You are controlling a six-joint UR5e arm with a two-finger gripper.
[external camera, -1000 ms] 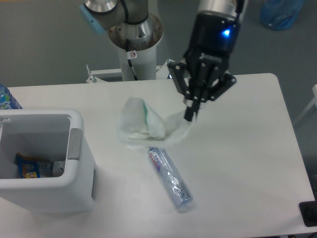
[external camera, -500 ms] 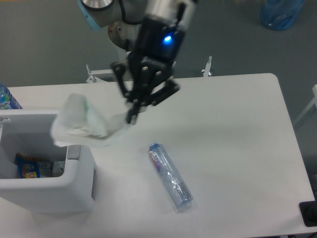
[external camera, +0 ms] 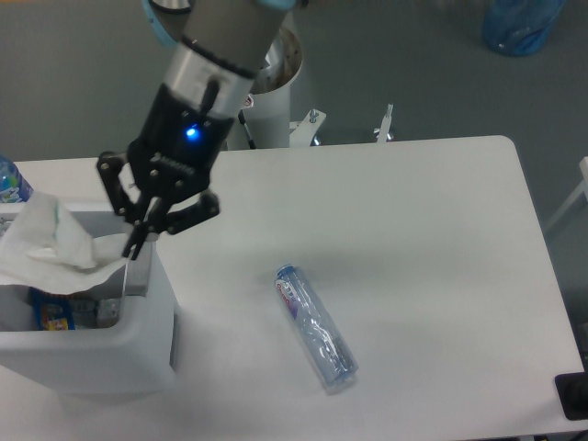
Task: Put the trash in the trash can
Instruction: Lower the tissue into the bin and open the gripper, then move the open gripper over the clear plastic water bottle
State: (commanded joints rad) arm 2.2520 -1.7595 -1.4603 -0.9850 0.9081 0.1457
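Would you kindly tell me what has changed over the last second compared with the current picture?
The tool, gripping the crumpled white paper napkin throughout, carried it leftward from mid-table until it now hangs over the opening of the white boxy plastic bin. It has not let go. The slim clear plastic bottle stayed where it lay, as did the bin and the wrapper inside it.

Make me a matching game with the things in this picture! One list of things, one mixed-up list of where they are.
Things:
1. napkin
2. bottle
3. snack wrapper
4. gripper

Places:
A. lying on the table
B. down inside the trash can
C. hanging over the trash can's opening
D. above the trash can's right rim, pinching something

Pairs: 1-C, 2-A, 3-B, 4-D
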